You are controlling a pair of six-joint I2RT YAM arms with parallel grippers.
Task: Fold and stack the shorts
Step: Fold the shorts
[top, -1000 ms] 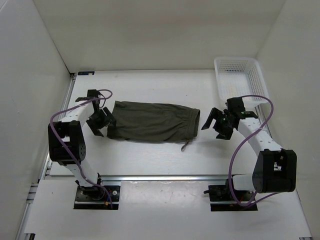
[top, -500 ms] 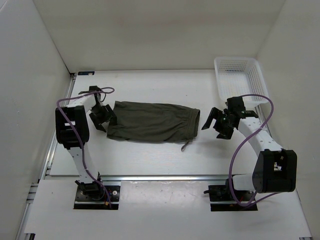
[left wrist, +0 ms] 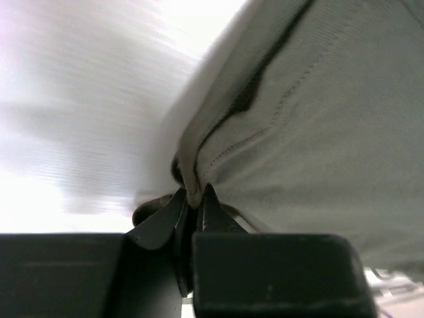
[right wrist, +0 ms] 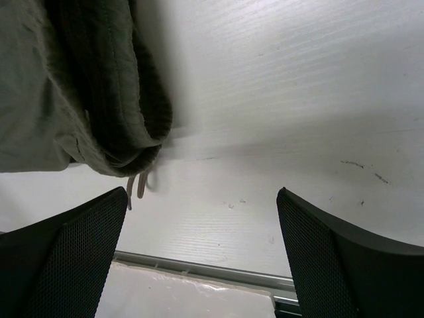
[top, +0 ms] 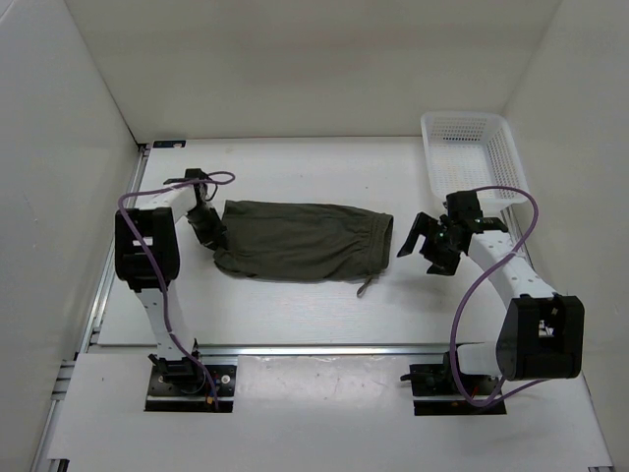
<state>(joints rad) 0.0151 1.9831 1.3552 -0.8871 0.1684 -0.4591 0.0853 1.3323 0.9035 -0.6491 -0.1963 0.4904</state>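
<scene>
Left gripper (top: 209,232) pinches the hem edge of the shorts (top: 300,241) while the right gripper (top: 425,247) hangs spread beside the waistband (right wrist: 142,99), toward which the hem probably needs folding next.

White table (top: 295,315), plain white walls (top: 295,69)

Olive shorts (top: 300,240), folded flat, mid-table
</scene>
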